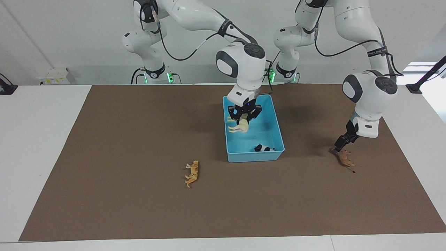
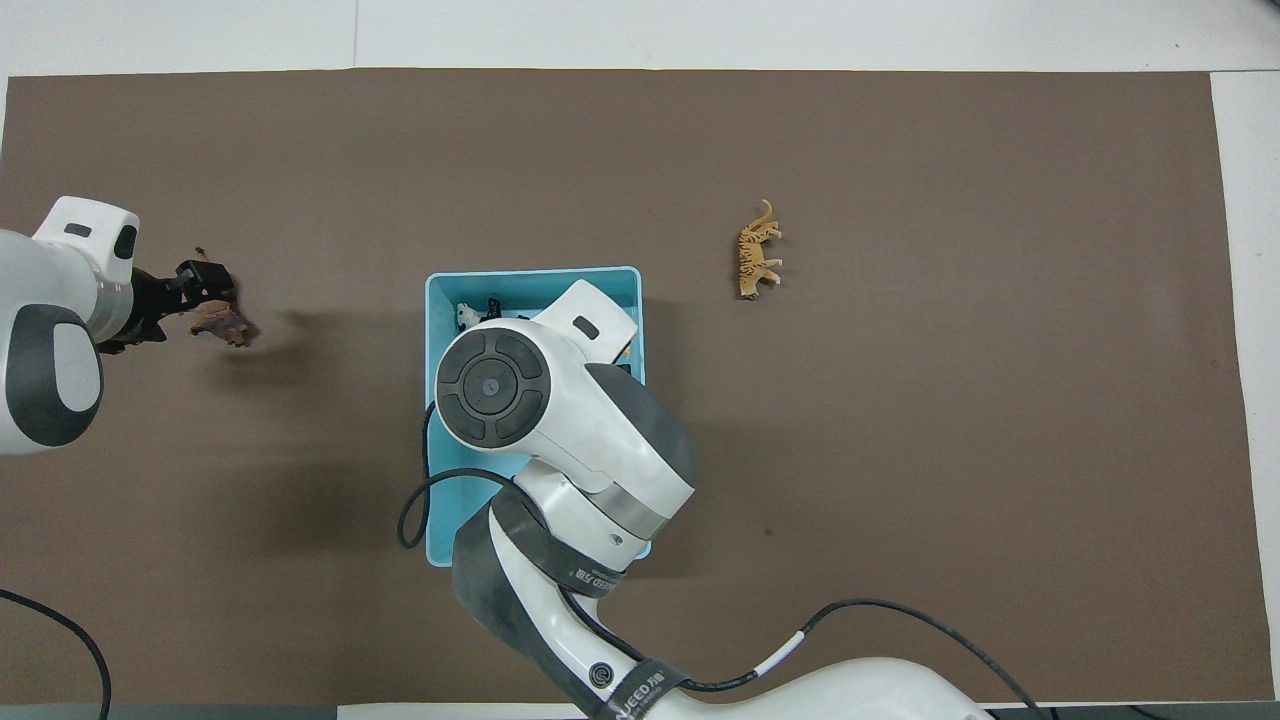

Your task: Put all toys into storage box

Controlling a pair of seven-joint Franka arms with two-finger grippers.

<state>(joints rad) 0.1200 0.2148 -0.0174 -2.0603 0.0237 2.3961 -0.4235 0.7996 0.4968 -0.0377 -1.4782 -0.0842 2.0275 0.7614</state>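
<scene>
Toys: four in all
Camel [image 1: 240,126]: one, cream
Panda [image 1: 263,148]: one, black-and-white
Tiger [image 1: 192,172]: one, orange striped
Lion [image 1: 344,157]: one, dark brown
Storage box [image 1: 251,156]: one, light blue
Toys lying in box: one
Toys on brown mat [image 1: 139,139]: two
Arms: two
Mats: one

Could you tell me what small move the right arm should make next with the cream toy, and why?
Probably open the fingers and drop it. The right gripper holds the cream toy over the blue box, inside its rim, clear of the panda resting in the box.
</scene>
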